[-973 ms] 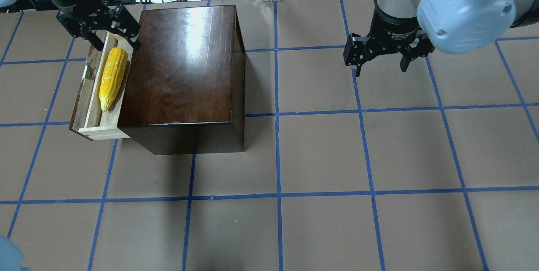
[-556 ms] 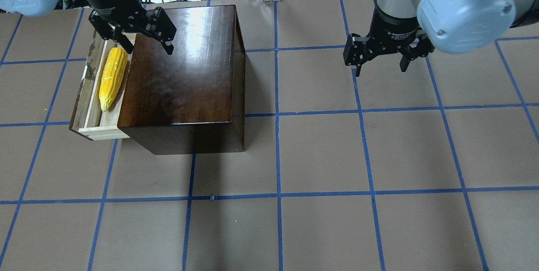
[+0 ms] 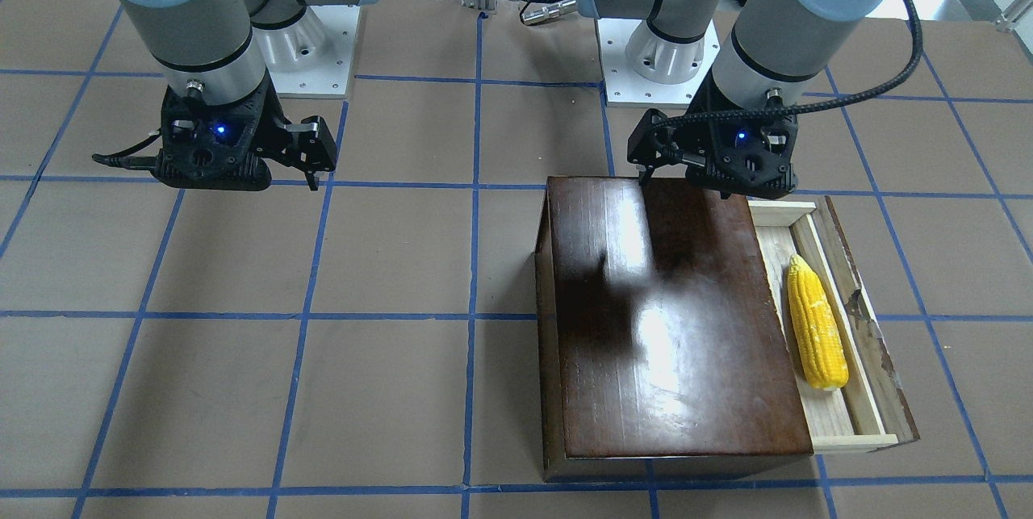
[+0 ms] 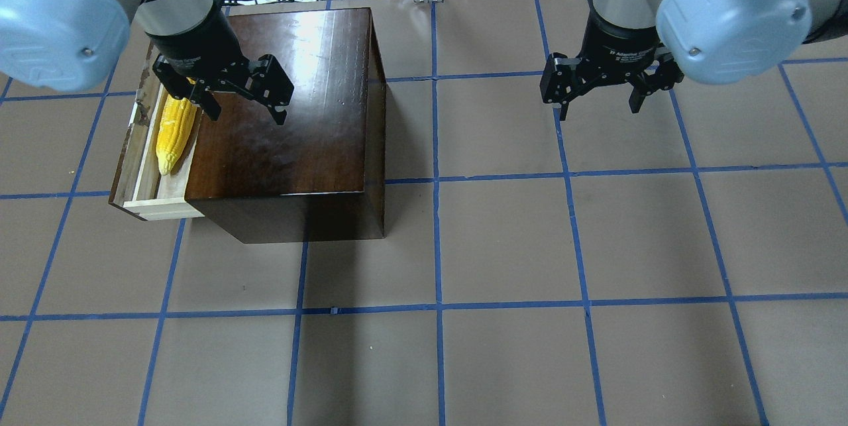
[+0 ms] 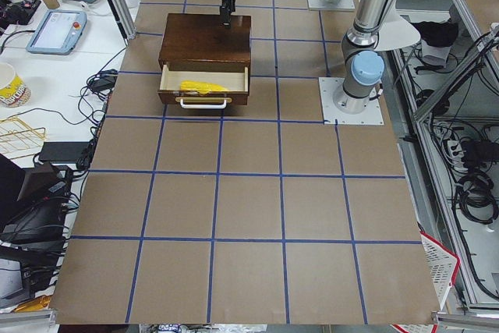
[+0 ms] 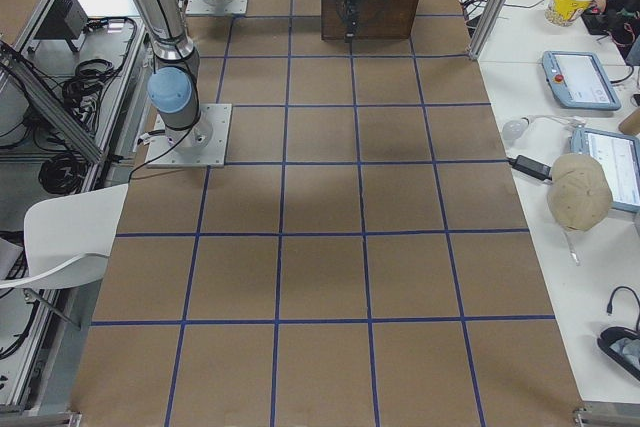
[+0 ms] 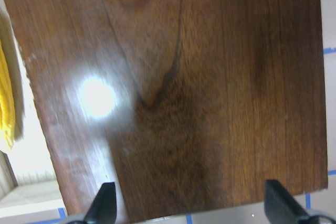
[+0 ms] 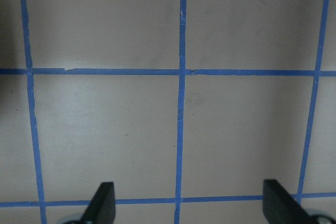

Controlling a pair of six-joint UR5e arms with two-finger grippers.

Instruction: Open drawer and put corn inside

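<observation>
Yellow corn [image 3: 817,332] flat inside pulled-out pale-wood drawer [image 3: 869,357].

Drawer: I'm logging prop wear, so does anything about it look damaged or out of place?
The drawer has a scuffed dark front panel, with pale chipped patches along its top edge. Otherwise nothing stands out: it stands open from the box, and the corn lies lengthwise inside it.

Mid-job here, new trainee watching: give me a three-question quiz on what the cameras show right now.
1. True or false: the corn lies inside the open drawer.
2. The left gripper hangs over: A) the box top; B) bare table; C) the drawer handle.
3. Fill in: the right gripper is ____ and holds nothing.
Key: 1 true; 2 A; 3 open.
</observation>
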